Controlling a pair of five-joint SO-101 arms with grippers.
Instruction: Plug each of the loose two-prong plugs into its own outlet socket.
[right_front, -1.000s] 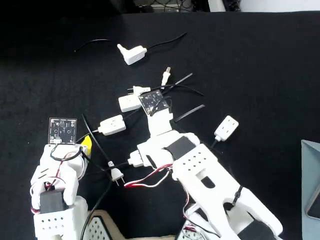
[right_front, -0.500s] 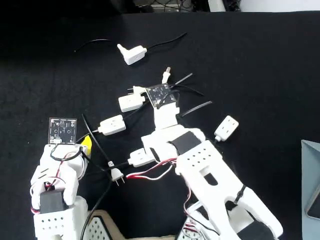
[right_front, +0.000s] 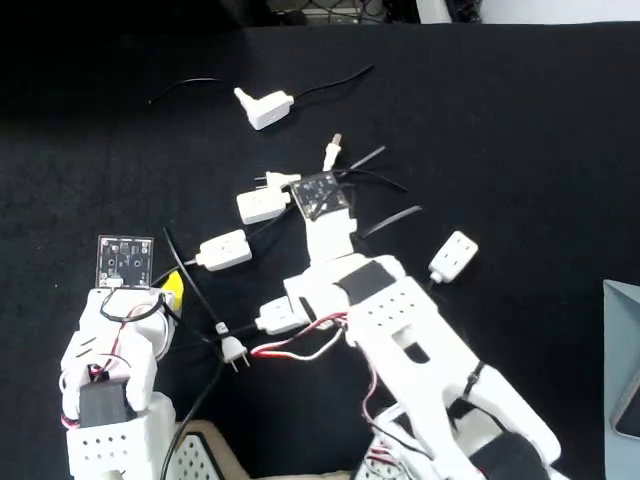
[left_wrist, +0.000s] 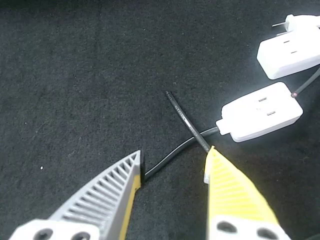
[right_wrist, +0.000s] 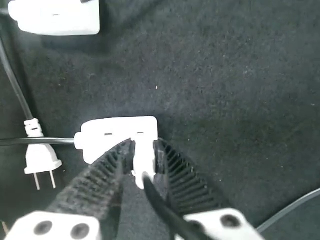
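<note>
My right gripper (right_wrist: 143, 146) is shut on a white two-prong plug (right_wrist: 144, 162) that is pressed against the edge of a white outlet socket (right_wrist: 117, 136); its prongs are hidden. In the high view that socket (right_front: 276, 317) lies under the right arm's wrist. A loose plug (right_wrist: 41, 161) with bare prongs lies beside it, also seen from above (right_front: 233, 349). My left gripper (left_wrist: 172, 157) is open and low over a black cable (left_wrist: 186, 125), holding nothing. Beyond it lie two more white sockets (left_wrist: 261, 112) (left_wrist: 290, 49).
Further sockets lie at mid-table (right_front: 224, 250) (right_front: 260, 206) and to the right (right_front: 452, 255). An angled white plug (right_front: 268, 108) and a small plug (right_front: 331, 153) lie farther back. Black cables cross the black table. A blue-grey container (right_front: 622, 370) sits at the right edge.
The right arm has barely moved, still holding the plug at the socket. The left arm has not moved.
</note>
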